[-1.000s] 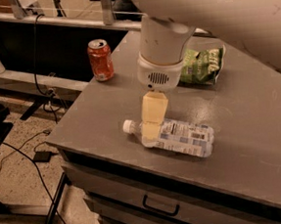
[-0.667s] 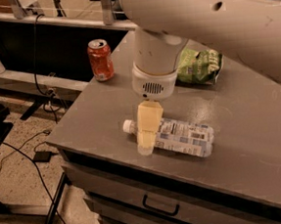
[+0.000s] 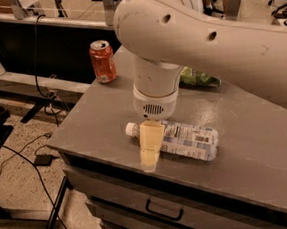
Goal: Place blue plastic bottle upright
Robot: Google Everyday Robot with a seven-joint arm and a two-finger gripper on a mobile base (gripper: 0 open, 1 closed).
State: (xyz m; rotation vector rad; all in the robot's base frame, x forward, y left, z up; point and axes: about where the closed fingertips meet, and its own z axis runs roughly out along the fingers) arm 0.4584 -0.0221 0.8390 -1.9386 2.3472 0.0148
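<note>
Jaws low at the cap end of the lying blue plastic bottle (image 3: 190,140), gap I cannot tell; if pinched off-centre, it could roll off the counter (image 3: 268,163).

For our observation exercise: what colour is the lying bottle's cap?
The cap is white, in the camera view. The gripper hangs over the blue plastic bottle.

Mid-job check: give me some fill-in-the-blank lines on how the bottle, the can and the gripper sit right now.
1. The blue plastic bottle is lying on its ____ on the grey cabinet top.
2. Its white cap points toward the ____ edge of the picture.
3. The gripper is at the bottle's ____ end, not its base.
4. The orange soda can stands ____ near the back corner.

Missing words: side; left; cap; upright.
</note>
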